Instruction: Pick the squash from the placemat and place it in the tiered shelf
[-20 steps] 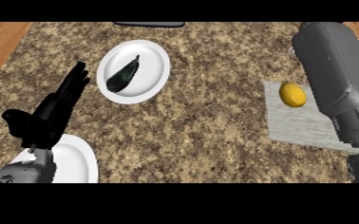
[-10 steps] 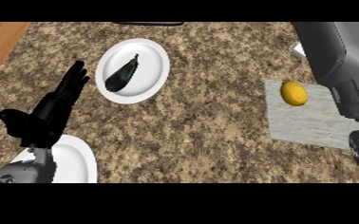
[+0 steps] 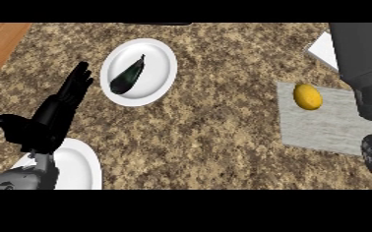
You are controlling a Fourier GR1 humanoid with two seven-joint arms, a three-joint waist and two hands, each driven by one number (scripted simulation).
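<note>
The robot's left hand (image 3: 54,115) rests at the left side of the speckled stone counter (image 3: 218,128), its black fingers straight and pointing up the view, thumb spread toward the left edge, holding nothing. Just below it, partly under the grey wrist, lies a white plate (image 3: 80,169) cut off by the lower edge. Just beyond the fingertips, up and to the right, sits a second white plate (image 3: 156,61) carrying a dark, elongated vegetable (image 3: 129,75) that lies on a slant, its thin stem end toward the top.

Across the counter, well apart from the left hand, the yellow squash (image 3: 307,96) sits on the grey placemat (image 3: 320,128), near the mat's upper left corner. The right forearm (image 3: 356,64), a wide dark grey shape, comes down the right edge just beside the squash without touching it. Only a dark sliver near the lower right edge may belong to the right hand, and whether its fingers are straight or curled cannot be told.

A white, angled shape (image 3: 323,49) shows beside the forearm, above the placemat. A dark strip (image 3: 156,23) lies along the counter's far edge at top centre, and a band of orange-brown wood (image 3: 11,39) shows at the upper left corner.
</note>
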